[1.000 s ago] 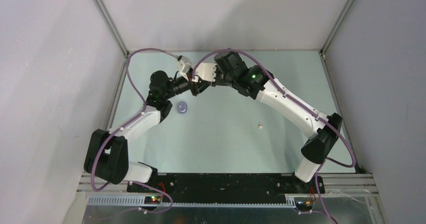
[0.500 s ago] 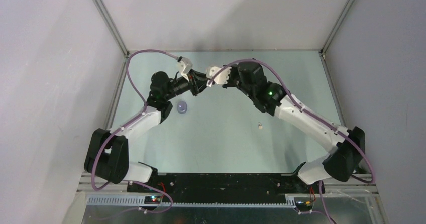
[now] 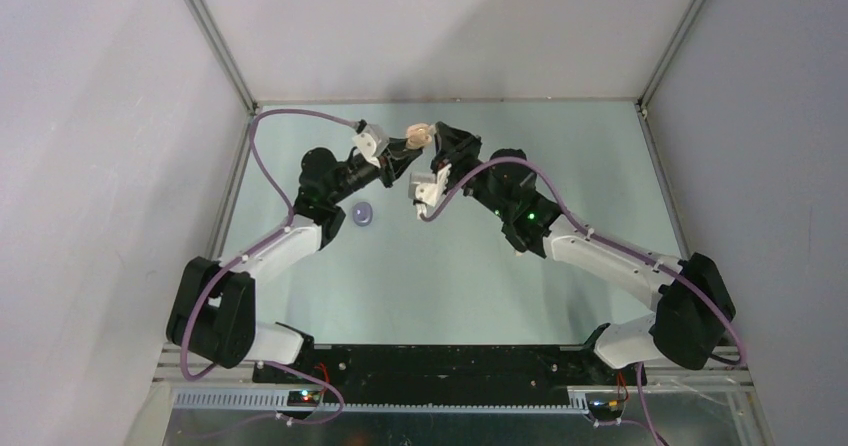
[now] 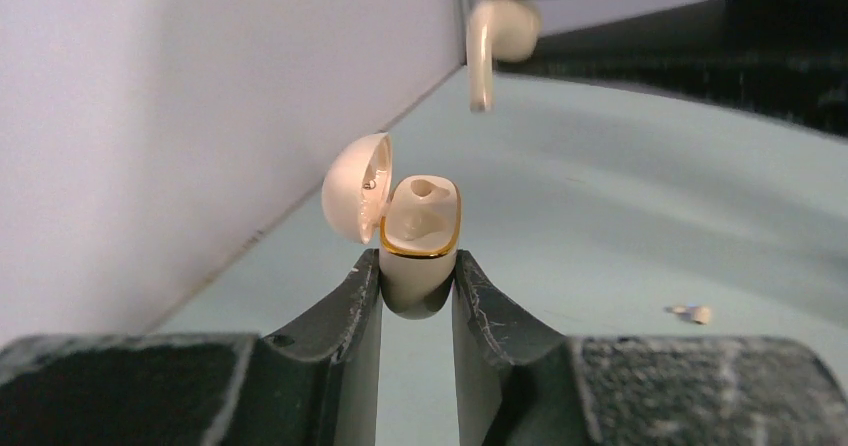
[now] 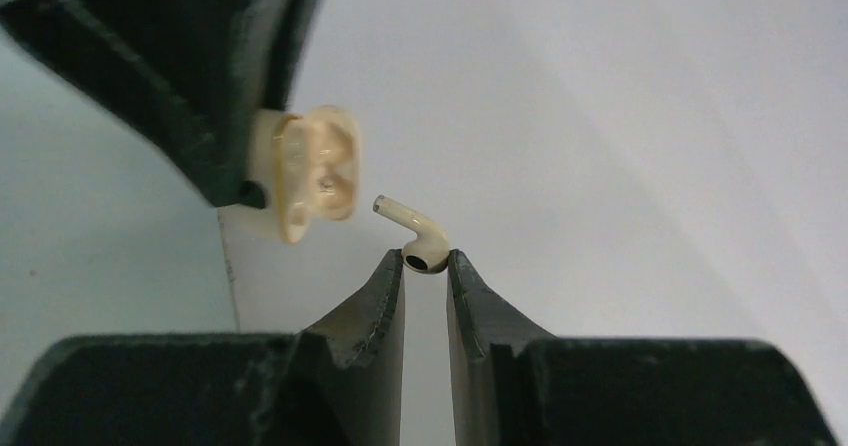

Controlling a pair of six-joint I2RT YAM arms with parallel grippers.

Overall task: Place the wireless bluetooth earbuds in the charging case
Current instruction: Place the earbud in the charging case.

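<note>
Top camera: The left arm (image 3: 290, 236) and right arm (image 3: 600, 251) meet above the far side of the table (image 3: 580, 136). The cream charging case (image 3: 420, 131) is raised between them. A lavender piece (image 3: 363, 213) lies beside the left arm, too small here to say whether it is a bud.

Left wrist camera: The left gripper (image 4: 418, 266) is clamped on the case's lower body. The lid is swung open and the gold-rimmed mouth faces up. The earbud (image 4: 497, 46) hangs above and beyond it, stem down, not touching. A small white bit (image 4: 693, 313) lies on the table.

Right wrist camera: The right gripper (image 5: 425, 261) is nearly closed and pinches the earbud by its rounded head. The stem tip is just beside the case's open face.

Risk: The pinch on that round head looks thin, so the bud could twist or slip and drop. A stem off the socket's line would likely catch the rim (a narrow target), and the push could lever the case in its grip or knock the lid.

Count: One case, one held earbud, one lavender piece, one white bit.
</note>
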